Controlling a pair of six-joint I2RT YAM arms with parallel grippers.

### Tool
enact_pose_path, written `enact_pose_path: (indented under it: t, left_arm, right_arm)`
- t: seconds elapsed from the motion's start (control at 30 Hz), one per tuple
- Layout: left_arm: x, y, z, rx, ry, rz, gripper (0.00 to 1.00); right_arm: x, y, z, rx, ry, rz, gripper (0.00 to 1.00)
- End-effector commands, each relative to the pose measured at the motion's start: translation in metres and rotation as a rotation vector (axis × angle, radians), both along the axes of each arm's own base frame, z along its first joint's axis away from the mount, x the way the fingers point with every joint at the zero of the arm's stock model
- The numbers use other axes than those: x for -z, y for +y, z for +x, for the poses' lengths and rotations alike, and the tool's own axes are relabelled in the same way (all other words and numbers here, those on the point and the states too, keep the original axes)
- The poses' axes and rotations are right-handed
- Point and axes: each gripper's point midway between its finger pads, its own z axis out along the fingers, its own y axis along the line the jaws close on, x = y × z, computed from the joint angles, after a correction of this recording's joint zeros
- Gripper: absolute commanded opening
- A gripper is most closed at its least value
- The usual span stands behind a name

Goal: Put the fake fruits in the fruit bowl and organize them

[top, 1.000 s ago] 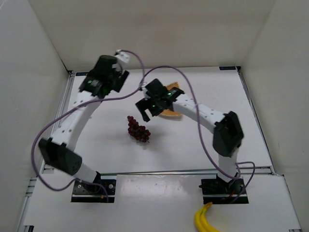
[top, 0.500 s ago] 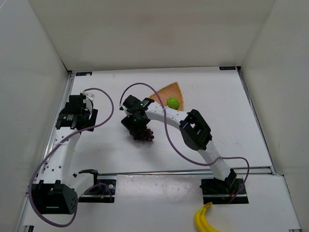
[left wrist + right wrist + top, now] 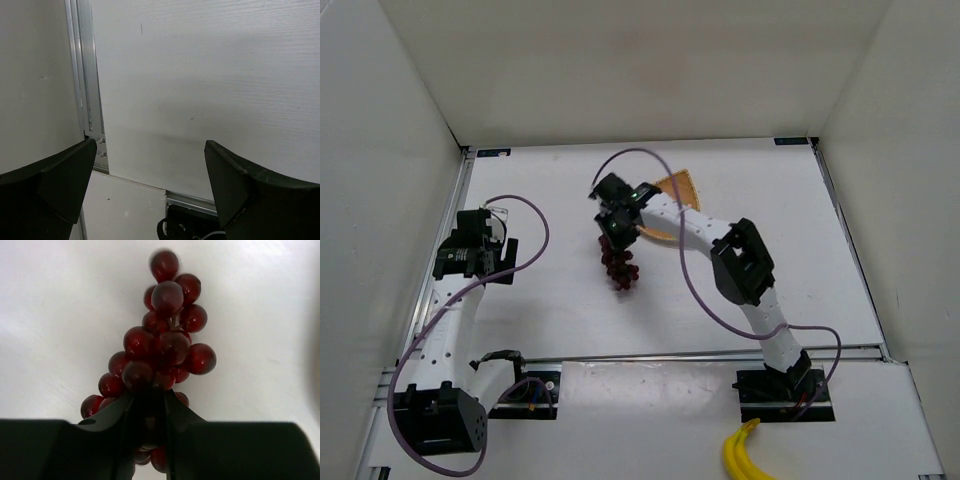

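Near-left of the wicker basket (image 3: 683,186), right gripper (image 3: 149,407) clamped the grape bunch (image 3: 165,347), not yet placed; left gripper (image 3: 150,150) stood apart, idle

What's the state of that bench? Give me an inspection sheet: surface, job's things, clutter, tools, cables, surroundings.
Surface: white table, no spills but a few small marks seen.
Job's things: grape bunch pinched at its stem end by the right tool; wicker basket just behind, largely hidden by the right arm; green fruit not seen.
Clutter: yellow bananas on the near ledge, by the right arm's base.
Tools: right tool shut on the grape bunch; left tool open, holding nothing.
Cables: purple cables loop off both arms.
Surroundings: white walls on three sides.
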Motion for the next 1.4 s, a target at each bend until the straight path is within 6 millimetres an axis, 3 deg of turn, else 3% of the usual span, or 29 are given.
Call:
enact_pose_path:
  t: [0.0, 0.07, 0.13, 0.17, 0.33, 0.37, 0.47, 0.67, 0.73, 0.8, 0.87, 0.9, 0.97, 1.07, 1.17, 1.27, 1.3, 1.37]
  left_arm:
    - [0.001, -0.005, -0.002, 0.002, -0.021, -0.038, 1.00]
    - [0.007, -0.005, -0.002, -0.008, -0.014, -0.053, 1.00]
    - [0.010, -0.007, -0.001, -0.010, -0.006, -0.070, 1.00]
    - [0.014, -0.007, -0.003, -0.011, 0.005, -0.071, 1.00]
    - [0.023, -0.005, -0.003, -0.021, 0.038, -0.074, 1.00]
    - [0.024, -0.005, -0.001, -0.021, 0.038, -0.074, 1.00]
    - [0.030, -0.005, -0.001, -0.036, 0.058, -0.090, 1.00]
    - [0.039, -0.009, 0.003, -0.035, 0.099, -0.115, 1.00]
    - [0.039, -0.008, 0.005, -0.035, 0.103, -0.116, 1.00]
    - [0.042, -0.010, 0.005, -0.039, 0.111, -0.129, 1.00]
    - [0.041, -0.010, 0.007, -0.039, 0.112, -0.129, 1.00]
    - [0.040, -0.010, 0.010, -0.039, 0.112, -0.129, 1.00]
    - [0.040, -0.010, 0.010, -0.039, 0.112, -0.129, 1.00]
    - [0.040, -0.010, 0.010, -0.039, 0.112, -0.129, 1.00]
    - [0.028, -0.009, 0.015, -0.036, 0.068, -0.125, 1.00]
    - [0.023, -0.011, 0.015, -0.028, 0.045, -0.133, 1.00]
    - [0.020, -0.011, 0.017, -0.028, 0.036, -0.133, 1.00]
    - [0.020, -0.011, 0.017, -0.028, 0.036, -0.133, 1.00]
  right_arm:
    - [-0.106, -0.033, 0.072, 0.302, -0.138, 0.222, 0.02]
    - [-0.118, -0.059, 0.101, 0.414, -0.165, 0.261, 0.01]
    - [-0.118, -0.073, 0.120, 0.480, -0.183, 0.278, 0.01]
    - [-0.124, -0.081, 0.139, 0.508, -0.196, 0.298, 0.01]
    - [-0.109, -0.103, 0.190, 0.616, -0.155, 0.340, 0.01]
    - [-0.092, -0.106, 0.194, 0.634, -0.121, 0.328, 0.01]
    - [-0.081, -0.114, 0.203, 0.697, -0.064, 0.351, 0.01]
    - [-0.082, -0.104, 0.209, 0.683, -0.062, 0.396, 0.09]
    - [-0.073, -0.106, 0.205, 0.686, -0.046, 0.379, 0.25]
    - [-0.055, -0.109, 0.197, 0.709, -0.005, 0.350, 0.56]
    - [-0.048, -0.118, 0.195, 0.734, 0.015, 0.337, 0.68]
    - [-0.049, -0.117, 0.191, 0.738, 0.030, 0.342, 0.80]
    - [-0.050, -0.125, 0.187, 0.748, 0.034, 0.337, 0.89]
    - [-0.074, -0.128, 0.185, 0.748, 0.000, 0.362, 0.99]
    - [-0.135, -0.139, 0.185, 0.745, -0.110, 0.428, 0.99]
    - [-0.179, -0.150, 0.184, 0.729, -0.223, 0.456, 0.99]
    - [-0.204, -0.153, 0.178, 0.714, -0.263, 0.487, 0.99]
    - [-0.233, -0.166, 0.167, 0.703, -0.310, 0.510, 0.99]
